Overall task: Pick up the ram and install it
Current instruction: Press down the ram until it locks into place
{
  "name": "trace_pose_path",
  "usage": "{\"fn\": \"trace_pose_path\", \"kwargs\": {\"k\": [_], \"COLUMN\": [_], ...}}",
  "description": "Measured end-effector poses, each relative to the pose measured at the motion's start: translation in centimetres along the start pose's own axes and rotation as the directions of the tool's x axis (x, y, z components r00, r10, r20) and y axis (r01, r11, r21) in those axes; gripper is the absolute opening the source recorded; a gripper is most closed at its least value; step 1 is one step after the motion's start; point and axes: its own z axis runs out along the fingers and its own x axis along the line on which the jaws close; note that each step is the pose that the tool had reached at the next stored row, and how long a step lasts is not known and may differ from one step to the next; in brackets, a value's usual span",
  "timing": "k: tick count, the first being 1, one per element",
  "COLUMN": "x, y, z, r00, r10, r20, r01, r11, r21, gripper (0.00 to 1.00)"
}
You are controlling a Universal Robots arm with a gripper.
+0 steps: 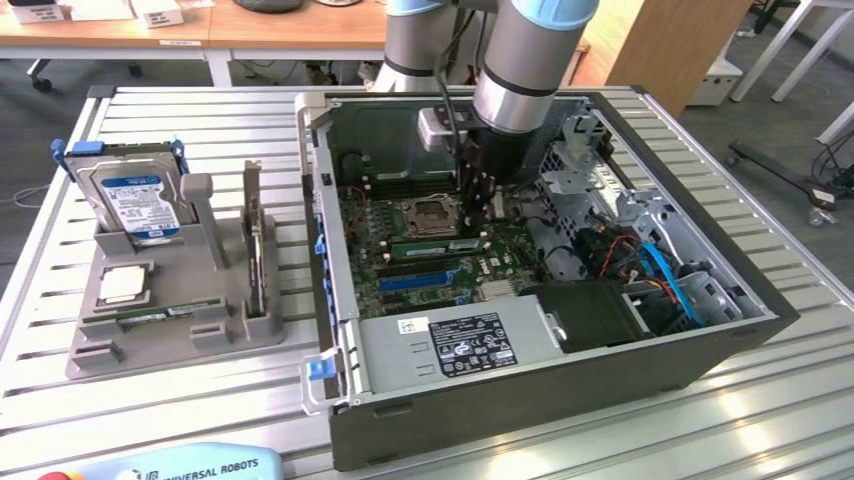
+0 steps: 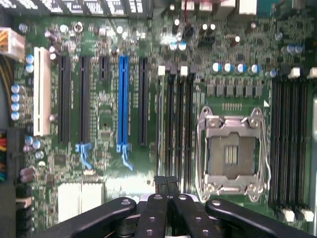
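Observation:
The open computer case (image 1: 747,330) lies on the slatted table, with my arm reaching down into it. My gripper (image 1: 478,205) hangs over the motherboard beside the empty processor socket (image 2: 232,151). Its black fingers (image 2: 154,208) are shut, tips together (image 2: 167,182), and nothing shows between them. They sit just over one end of the memory slots (image 2: 178,124). A green ram (image 1: 441,243) stands seated in a slot next to the socket; in the wrist view it appears edge-on as a thin strip (image 2: 159,124). A second green ram (image 1: 158,314) lies in the grey holder (image 1: 94,360).
The holder at the exterior view's left also carries a silver hard drive with a blue label (image 1: 134,195), a square processor chip (image 1: 123,283) and a thin upright board (image 1: 251,215). Inside the case are the power supply (image 1: 454,345), cables (image 1: 667,275) and a blue expansion slot (image 2: 122,99).

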Motion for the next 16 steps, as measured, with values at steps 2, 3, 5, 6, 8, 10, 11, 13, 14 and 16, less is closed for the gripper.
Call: {"fn": "trace_pose_path", "kwargs": {"k": [2, 3, 5, 6, 8, 10, 11, 13, 14, 16], "x": [0.0, 0.0, 0.0, 0.0, 0.0, -0.1, -0.1, -0.1, -0.1, -0.1], "y": [0.49, 0.73, 1.19, 1.44, 1.93, 2.42, 2.65, 3.74, 4.41, 5.2], "z": [0.02, 0.03, 0.06, 0.07, 0.09, 0.11, 0.12, 0.17, 0.2, 0.24], "r00": [1.0, 1.0, 1.0, 1.0, 1.0, 1.0, 1.0, 1.0, 1.0, 0.9999], "r10": [0.0, 0.001, 0.001, 0.002, 0.003, 0.004, 0.005, 0.007, 0.009, 0.011], "r20": [0.0, 0.0001, 0.0, 0.0001, 0.0001, 0.0002, 0.0002, 0.0003, 0.0003, 0.0004], "r01": [0.0, -0.001, -0.001, -0.002, -0.003, -0.004, -0.005, -0.007, -0.009, -0.011], "r11": [1.0, 1.0, 1.0, 1.0, 1.0, 1.0, 1.0, 1.0, 1.0, 0.9999], "r21": [0.0, 0.0, 0.0, 0.0001, 0.0001, 0.0001, 0.0001, 0.0001, 0.0001, 0.0002], "gripper": [0.1, 0.1, 0.1, 0.1, 0.1, 0.1, 0.1, 0.1, 0.1, 0.1]}}
